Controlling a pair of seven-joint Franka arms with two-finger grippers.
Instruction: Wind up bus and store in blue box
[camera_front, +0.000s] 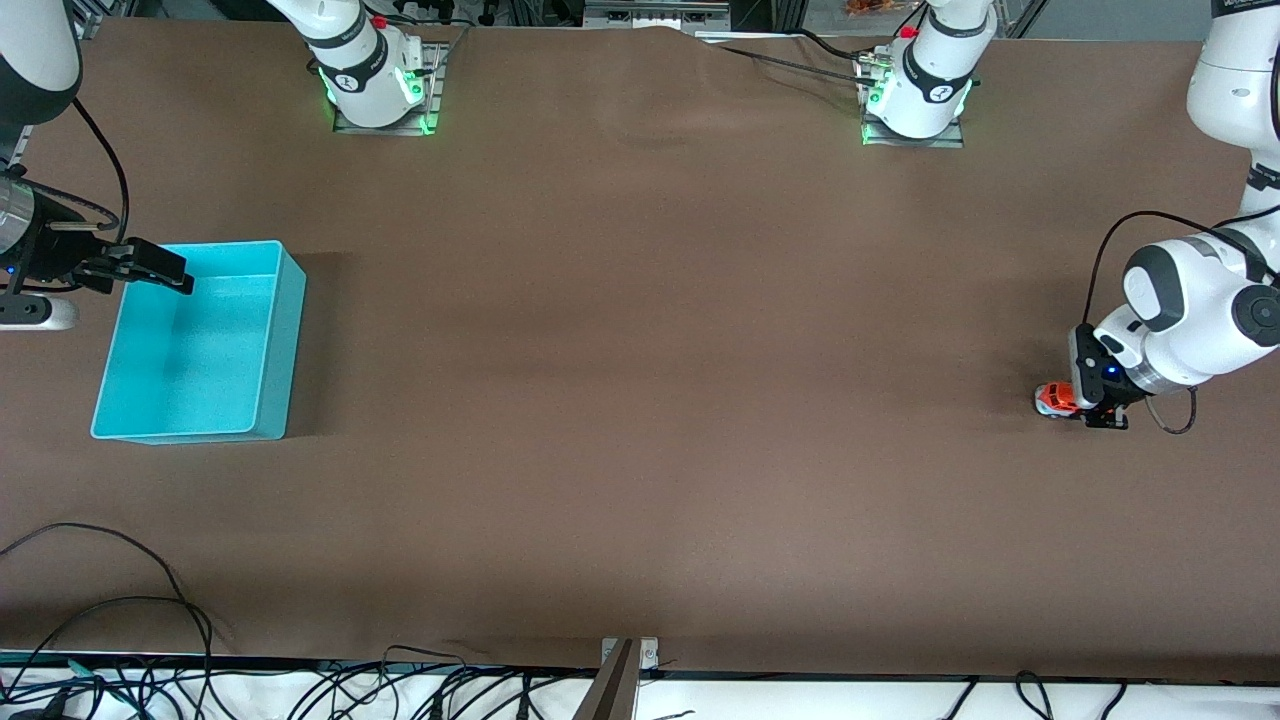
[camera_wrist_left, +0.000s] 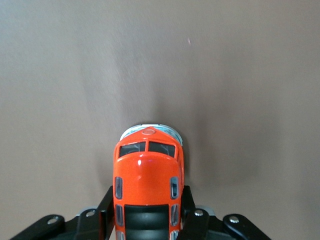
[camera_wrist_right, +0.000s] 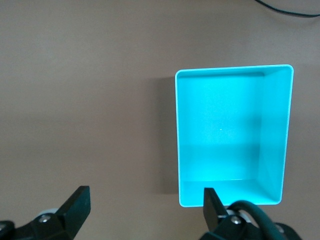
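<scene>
The bus (camera_front: 1053, 399), a small orange-red toy with a dark roof panel, is at the left arm's end of the table. My left gripper (camera_front: 1076, 405) is shut on its sides, down at the tabletop; whether its wheels touch the table I cannot tell. In the left wrist view the bus (camera_wrist_left: 147, 170) pokes out between the black fingers (camera_wrist_left: 104, 212), its pale front pointing away from the gripper (camera_wrist_left: 147, 205). The blue box (camera_front: 285, 345) stands open-topped and empty at the right arm's end. My right gripper (camera_front: 165, 268) hangs open over the box's rim, nothing between its fingers (camera_wrist_right: 79, 200); the box (camera_wrist_right: 272, 130) lies beneath this gripper (camera_wrist_right: 145, 197).
The brown table (camera_front: 640, 350) stretches wide between box and bus. Both arm bases (camera_front: 375, 80) (camera_front: 915, 95) stand along the edge farthest from the front camera. Loose black cables (camera_front: 130, 600) lie at the nearest edge, with a metal bracket (camera_front: 622, 670) at its middle.
</scene>
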